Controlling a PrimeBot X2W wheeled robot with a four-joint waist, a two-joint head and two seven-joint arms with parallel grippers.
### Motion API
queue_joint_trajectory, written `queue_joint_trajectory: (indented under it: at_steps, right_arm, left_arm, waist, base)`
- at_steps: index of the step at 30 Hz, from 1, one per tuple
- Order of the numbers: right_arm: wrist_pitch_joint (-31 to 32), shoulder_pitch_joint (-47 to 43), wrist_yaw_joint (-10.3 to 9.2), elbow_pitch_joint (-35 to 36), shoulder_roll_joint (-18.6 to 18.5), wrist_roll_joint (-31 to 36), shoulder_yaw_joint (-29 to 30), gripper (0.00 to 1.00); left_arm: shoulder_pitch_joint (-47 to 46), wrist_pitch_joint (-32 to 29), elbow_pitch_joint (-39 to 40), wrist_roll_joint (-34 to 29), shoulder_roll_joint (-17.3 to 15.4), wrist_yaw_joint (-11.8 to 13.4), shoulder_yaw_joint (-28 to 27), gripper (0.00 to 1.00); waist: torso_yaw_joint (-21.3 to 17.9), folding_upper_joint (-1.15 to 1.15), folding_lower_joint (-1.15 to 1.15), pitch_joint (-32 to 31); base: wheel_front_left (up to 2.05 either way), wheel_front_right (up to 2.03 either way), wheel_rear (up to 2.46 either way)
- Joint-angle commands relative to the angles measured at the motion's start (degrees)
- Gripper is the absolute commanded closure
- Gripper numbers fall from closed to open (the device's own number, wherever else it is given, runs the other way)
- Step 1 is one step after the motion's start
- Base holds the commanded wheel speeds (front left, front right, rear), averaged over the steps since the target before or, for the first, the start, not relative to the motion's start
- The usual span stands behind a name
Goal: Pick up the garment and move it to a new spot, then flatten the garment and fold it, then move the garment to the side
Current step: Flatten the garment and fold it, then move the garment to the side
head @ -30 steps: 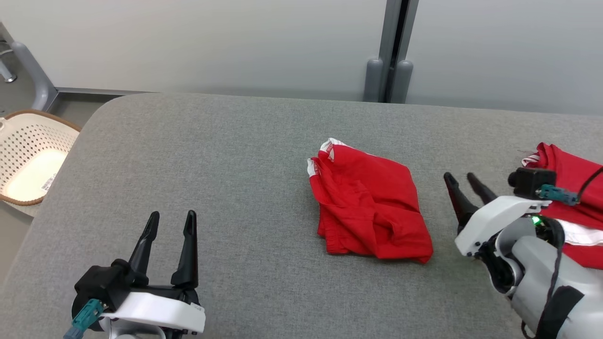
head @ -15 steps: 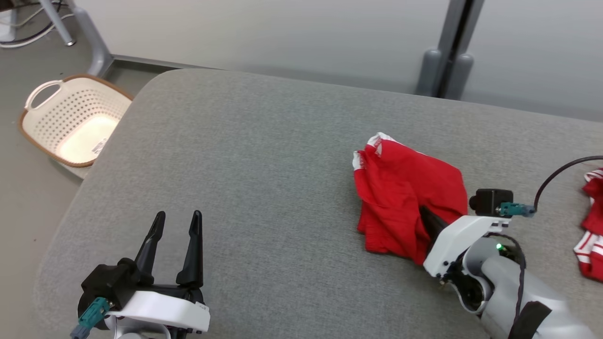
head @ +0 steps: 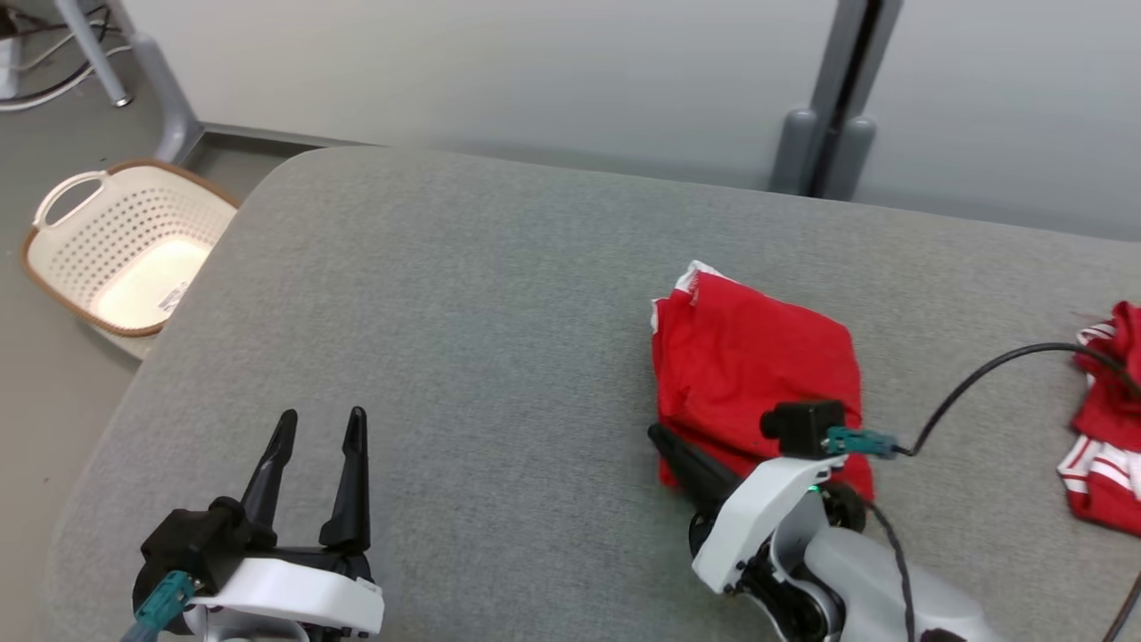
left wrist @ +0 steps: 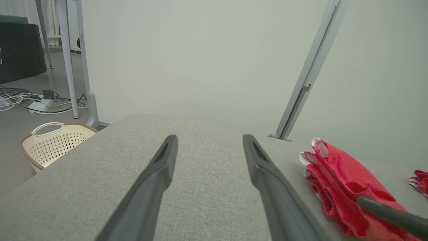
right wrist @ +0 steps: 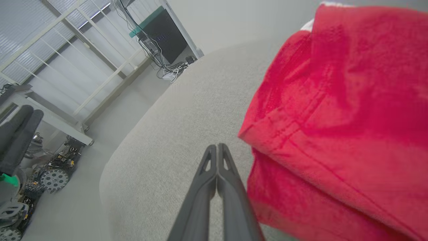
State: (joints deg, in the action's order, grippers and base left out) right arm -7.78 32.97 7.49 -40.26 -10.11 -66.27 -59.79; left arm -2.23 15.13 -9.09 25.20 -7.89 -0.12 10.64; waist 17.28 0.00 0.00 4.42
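as it sits nearest, the left gripper [head: 321, 417] comes first: it hangs over the near left of the table [head: 499, 294] with jaws wide apart and nothing between them, well apart from the work. a little farther and to the right, the right gripper [head: 661, 434] has its fingers pressed flat together with no cloth between them. its tips aim far-left and lie just beside the near left corner of the garment [head: 753, 357]; whether they touch the hem i cannot tell. the garment, a rumpled red bundle, sits right of centre, to the right and far side of those tips, its long axis running near to far. the right arm is plainly the nearer one. to grip, it would likely need to part its fingers and swing right onto the hem. bare table spreads left and centre. another red cloth [head: 1101, 446] lies at the right, a basket [head: 116, 241] stands on the floor off the far left corner, and the far edge runs close to the wall [head: 535, 71].
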Motion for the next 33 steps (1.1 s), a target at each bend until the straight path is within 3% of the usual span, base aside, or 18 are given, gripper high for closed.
queue_joint_trajectory:
  at_steps: [1,6,8,9,10,14,19,26,33]
  right_arm:
    - [-1.8,0.9,0.00,0.7,-1.1,1.2,0.5,1.00]
    - [-6.3,2.2,0.00,4.1,-4.9,5.8,3.8,1.00]
    - [-7.1,2.3,0.00,5.6,-7.0,8.4,6.8,0.62]
    - [-7.3,2.1,0.00,6.5,-7.9,9.8,8.7,0.07]
    - [-7.4,1.5,0.00,7.3,-8.6,11.1,10.9,0.00]
    - [-7.4,-2.8,0.00,11.9,-10.7,18.7,22.5,0.00]
    - [-7.4,-10.5,0.00,16.3,-10.0,28.1,33.6,0.00]
    - [-7.5,-20.5,0.00,19.9,-6.5,35.8,41.5,0.00]
    - [-4.9,-23.5,0.00,21.9,-4.2,39.3,43.9,0.00]
  left_arm:
    - [0.3,0.0,0.4,-0.4,-0.3,0.0,-0.6,0.00]
    - [1.2,0.0,1.4,-0.8,-1.2,0.4,-2.4,0.00]
    - [1.9,0.0,2.2,-0.9,-1.4,0.7,-3.2,0.00]
    - [2.2,0.0,2.4,-1.0,-1.5,0.8,-3.6,0.00]
    - [2.4,0.0,2.6,-1.0,-1.7,1.0,-3.9,0.00]
    - [3.1,0.0,3.4,-0.9,-2.3,0.9,-5.3,0.00]
    - [4.6,0.0,4.2,-1.2,-3.3,1.1,-7.9,0.00]
    - [5.7,0.0,3.8,-2.8,-3.3,0.5,-8.3,0.00]
    - [6.0,0.0,3.4,-4.1,-2.3,0.1,-7.5,0.00]
  waist:
    - [-1.9,0.00,0.00,-0.8]
    - [-6.5,0.00,0.00,-2.6]
    - [-8.5,0.00,0.00,-3.2]
    - [-9.5,0.00,0.00,-3.4]
    - [-10.5,0.00,0.00,-3.7]
    - [-14.0,0.00,0.00,-4.7]
    - [-16.9,0.00,0.00,-5.9]
    - [-18.2,0.00,0.00,-5.6]
    - [-17.5,0.00,0.00,-5.2]
  base:
    - [0.00,0.00,0.00]
    - [0.00,0.00,0.00]
    - [0.00,0.00,0.00]
    - [0.00,0.00,0.00]
    - [0.00,0.00,0.00]
    - [0.00,0.00,0.00]
    - [0.00,0.00,0.00]
    - [0.00,0.00,0.00]
    - [0.00,0.00,0.00]
